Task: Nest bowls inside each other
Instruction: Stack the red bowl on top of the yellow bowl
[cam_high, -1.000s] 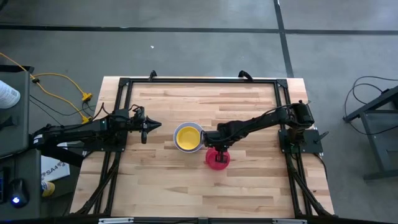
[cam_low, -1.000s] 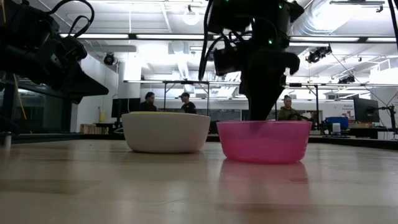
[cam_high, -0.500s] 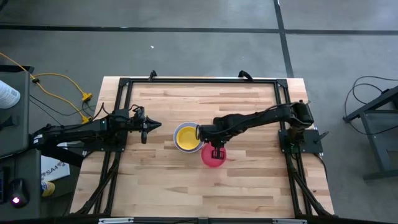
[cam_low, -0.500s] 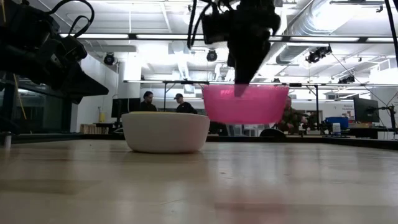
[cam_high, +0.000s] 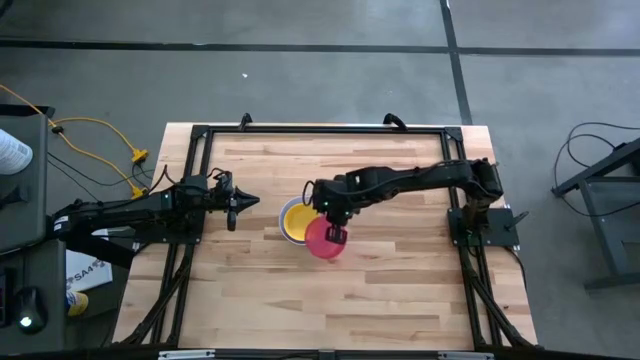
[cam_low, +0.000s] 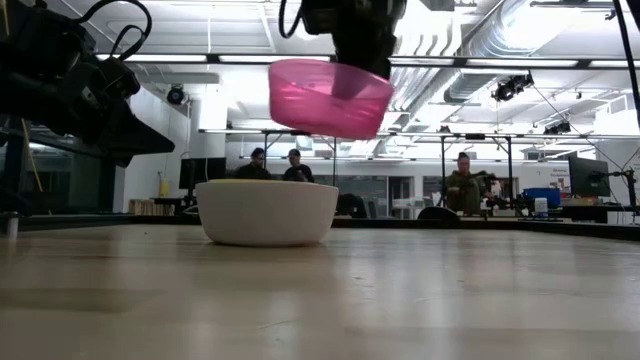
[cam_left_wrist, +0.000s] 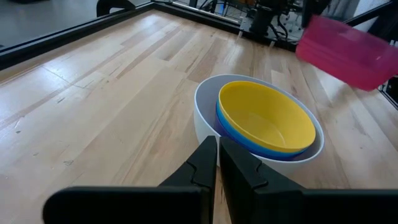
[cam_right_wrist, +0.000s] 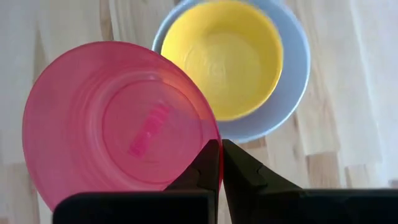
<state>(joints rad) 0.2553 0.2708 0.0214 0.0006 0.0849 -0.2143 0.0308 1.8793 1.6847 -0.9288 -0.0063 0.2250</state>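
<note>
Right gripper (cam_high: 336, 233): clamped on red bowl's (cam_high: 324, 240) rim, above the stack.
Left gripper (cam_high: 250, 201): together, idle.
Advice: centre over yellow bowl (cam_high: 296, 219), probably level first, then lower.

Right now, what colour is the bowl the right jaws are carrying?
Translucent pink-red bowl, clearest in the right wrist view; it hangs above the stack's yellow bowl.

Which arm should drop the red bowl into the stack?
Right. The right gripper already holds the red bowl by its rim, raised just beside the nested stack. The left gripper waits empty, off to the side.
</note>
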